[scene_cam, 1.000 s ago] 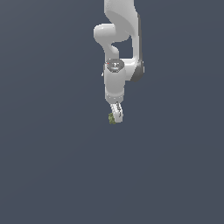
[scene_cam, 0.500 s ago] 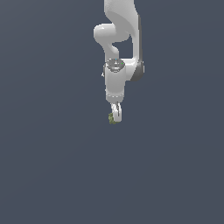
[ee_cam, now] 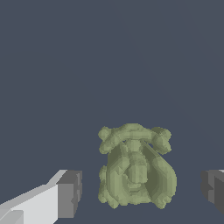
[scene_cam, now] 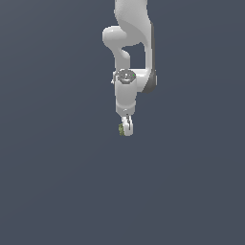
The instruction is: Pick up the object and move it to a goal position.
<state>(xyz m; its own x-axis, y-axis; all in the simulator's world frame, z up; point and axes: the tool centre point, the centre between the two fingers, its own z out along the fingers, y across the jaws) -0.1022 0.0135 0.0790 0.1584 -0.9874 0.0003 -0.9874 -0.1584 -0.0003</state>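
Observation:
The object [ee_cam: 136, 168] is a small lumpy olive-green clump with a bumpy surface. In the wrist view it lies between my two grey finger pads [ee_cam: 69, 193], with a gap on each side. My gripper [ee_cam: 142, 192] is open and straddles it without touching. In the exterior view the white gripper [scene_cam: 126, 128] points straight down from the arm, and the object [scene_cam: 121, 129] shows as a green speck at the fingertips, mostly hidden by them.
A plain dark grey surface [scene_cam: 57, 182] fills both views. No other objects, edges or goal marker show. The white arm [scene_cam: 131, 43] rises from the exterior view's top middle.
The gripper has sunk very slightly around the object. The object has not moved.

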